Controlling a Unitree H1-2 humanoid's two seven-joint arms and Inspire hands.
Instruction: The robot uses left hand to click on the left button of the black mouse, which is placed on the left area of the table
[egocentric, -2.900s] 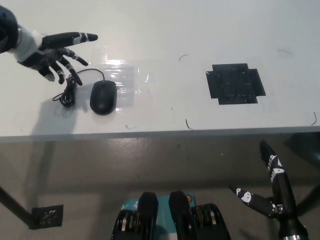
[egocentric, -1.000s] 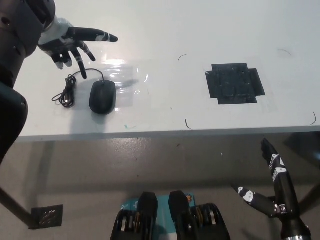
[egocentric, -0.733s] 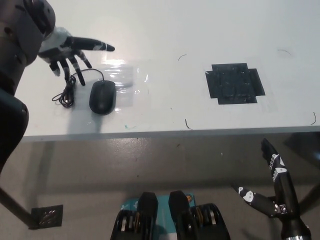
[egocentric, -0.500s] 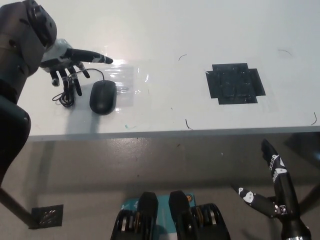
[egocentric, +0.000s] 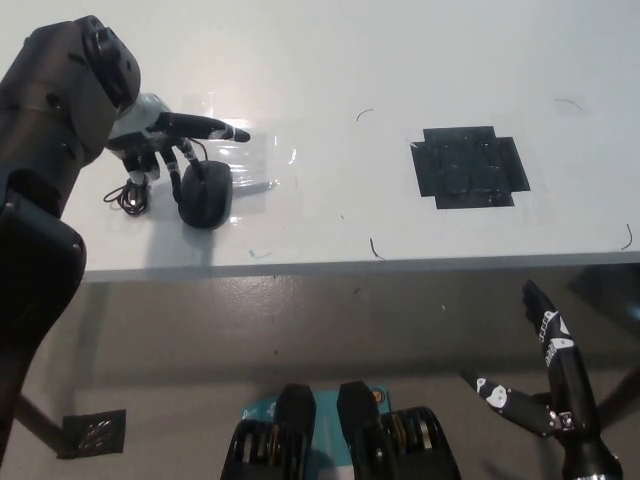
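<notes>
1. The mouse lies on the left part of the white tabletop, near its front edge, its narrow end pointing toward 12 o'clock.
2. The left hand hangs over the mouse's far end, coming in from 9 o'clock on a bulky dark arm.
3. Its fingers are spread and hold nothing: one stretches toward 3 o'clock, past the mouse's far end, while the others curl down at the mouse's top-left corner.
4. Whether any fingertip actually touches the mouse cannot be told from here.
5. The cable lies coiled at 9 o'clock of the mouse, just beside it.
6. A clear plastic sheet lies under and to 2 o'clock of the mouse.
7. A black tape patch sits well apart at 3 o'clock.
8. The right hand rests below the tabletop edge at the lower right, fingers spread, holding nothing.
</notes>
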